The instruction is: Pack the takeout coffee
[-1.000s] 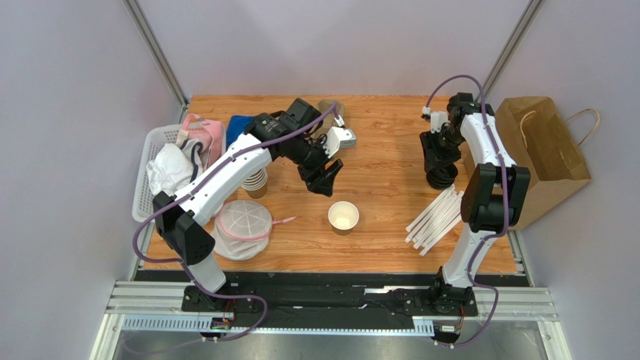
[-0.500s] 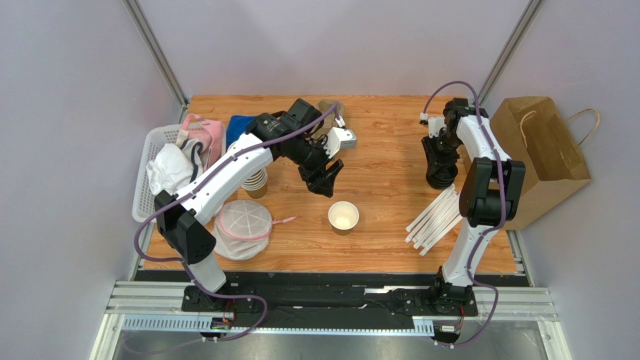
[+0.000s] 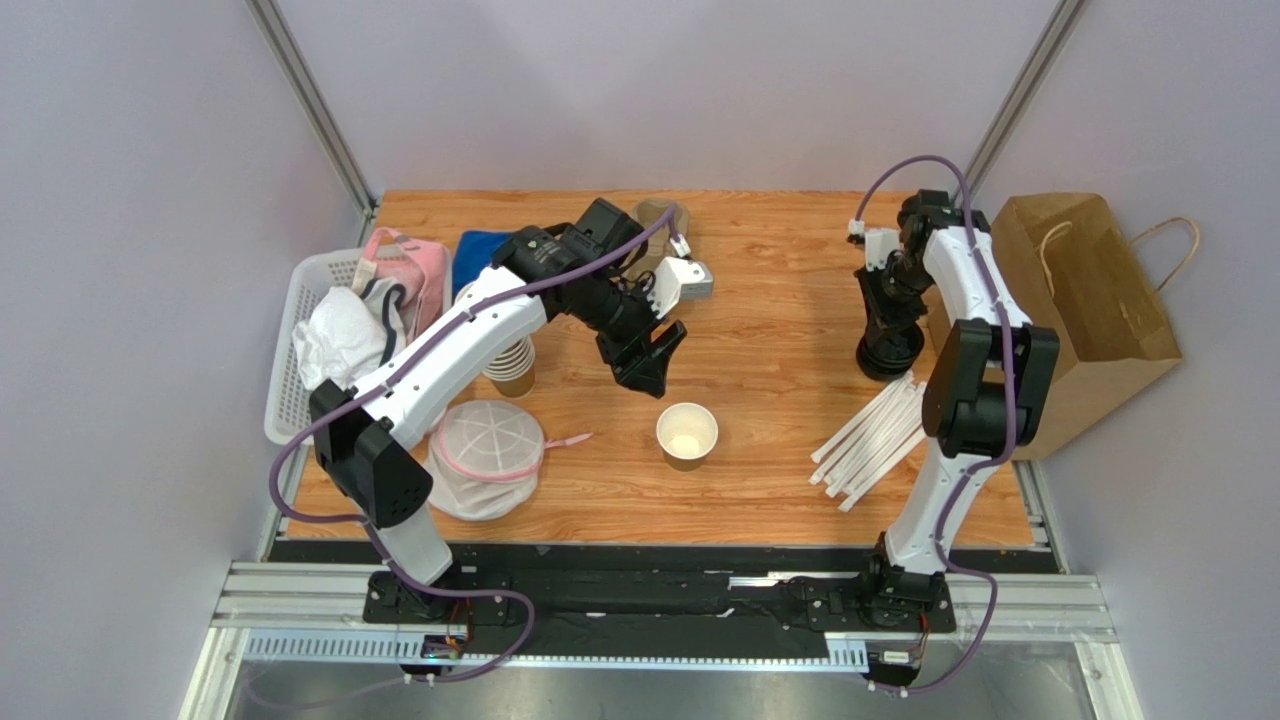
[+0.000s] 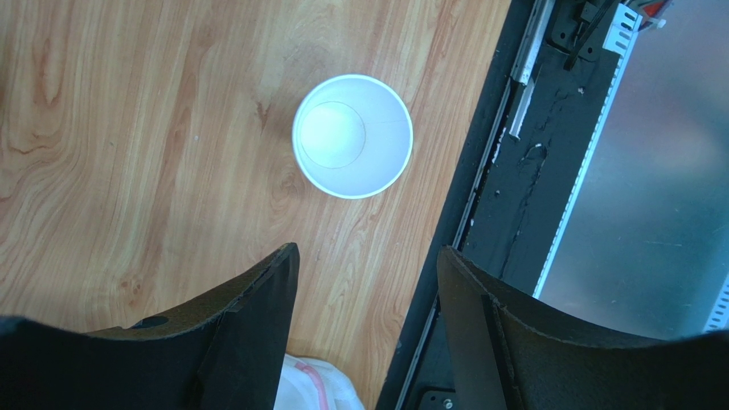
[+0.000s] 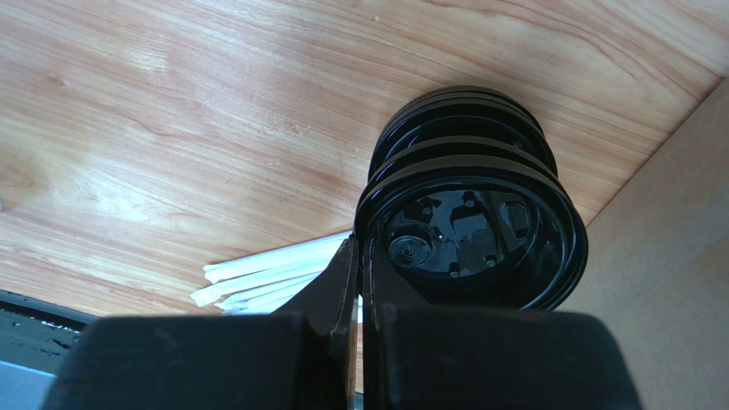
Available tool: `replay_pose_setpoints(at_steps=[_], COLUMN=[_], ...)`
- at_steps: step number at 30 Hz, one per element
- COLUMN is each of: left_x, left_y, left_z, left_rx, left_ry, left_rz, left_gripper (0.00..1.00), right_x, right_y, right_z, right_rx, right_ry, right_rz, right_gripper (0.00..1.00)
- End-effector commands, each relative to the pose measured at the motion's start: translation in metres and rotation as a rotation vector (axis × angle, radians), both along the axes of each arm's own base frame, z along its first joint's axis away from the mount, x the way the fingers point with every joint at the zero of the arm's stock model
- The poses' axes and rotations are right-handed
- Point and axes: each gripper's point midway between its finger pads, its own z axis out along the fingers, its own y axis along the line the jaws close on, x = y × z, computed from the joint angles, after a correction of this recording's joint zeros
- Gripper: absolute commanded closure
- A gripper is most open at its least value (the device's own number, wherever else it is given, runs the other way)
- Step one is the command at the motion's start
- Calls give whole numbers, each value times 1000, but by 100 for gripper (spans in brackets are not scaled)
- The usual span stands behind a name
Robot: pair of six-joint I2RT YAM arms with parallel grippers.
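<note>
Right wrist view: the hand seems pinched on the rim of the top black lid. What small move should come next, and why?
Probably lift the right hand straight up to peel the top lid off the lid stack. It looks closed on that lid's rim, and the paper cup stands open, lidless, near the open left hand.

Straws partly behind lid stack; cup stack mostly under left arm; paper bag cropped.

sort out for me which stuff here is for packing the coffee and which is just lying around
For the job: single paper cup, black lids, brown paper bag, possibly the straws.
Just lying about: cup stack, white basket, mesh cover.
</note>
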Motion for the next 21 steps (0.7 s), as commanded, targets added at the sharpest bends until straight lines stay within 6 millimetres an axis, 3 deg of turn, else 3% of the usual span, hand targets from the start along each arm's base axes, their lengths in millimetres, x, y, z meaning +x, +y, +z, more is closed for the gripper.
replay_pose_setpoints(at_steps=[1, 9, 12, 15, 17, 18, 20, 21], left_x=[-1, 3, 13, 27, 39, 50, 62, 72], left_y=[0, -1, -11, -36, -52, -67, -91, -109], left_z=[8, 9, 13, 31, 43, 41, 55, 47], left_rx=[-16, -25, -85, -210, -263, -288, -340, -366], left_ry=[-14, -20, -35, -30, -10, 36, 45, 106], left_rz=[-8, 17, 100, 151, 209, 267, 305, 351], left_gripper=[31, 31, 28, 21, 11, 11, 11, 12], right_x=[5, 0, 2, 3, 2, 2, 2, 2], right_y=[3, 3, 5, 4, 7, 9, 10, 11], right_z=[50, 45, 48, 50, 46, 45, 41, 40], right_rx=[14, 69, 105, 123, 146, 156, 165, 169], right_ry=[-119, -102, -113, -120, -111, -108, -102, -98], right_rz=[20, -12, -27, -46, -51, -58, -65, -70], right_gripper=[100, 100, 100, 100, 100, 100, 100, 100])
